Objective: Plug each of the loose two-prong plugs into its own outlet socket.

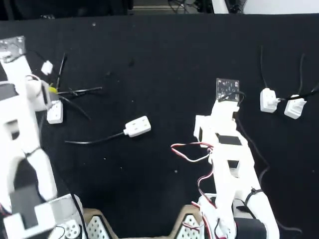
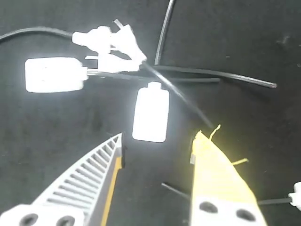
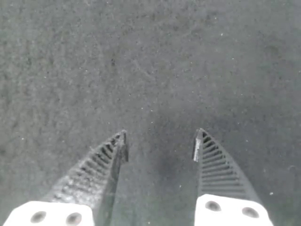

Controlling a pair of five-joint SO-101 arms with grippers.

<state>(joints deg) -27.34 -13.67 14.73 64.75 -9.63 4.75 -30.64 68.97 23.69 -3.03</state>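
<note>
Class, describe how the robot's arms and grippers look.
The left arm and right arm are blocky white shells with black motors. A red-and-white cable loops beside the right arm. The right gripper has two ribbed tapered fingers; the left gripper one ribbed finger, one yellow finger.

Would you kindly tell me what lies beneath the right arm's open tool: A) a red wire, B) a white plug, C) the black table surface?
C: the right tool hangs open over the black table, with no plug or wire under it.
</note>
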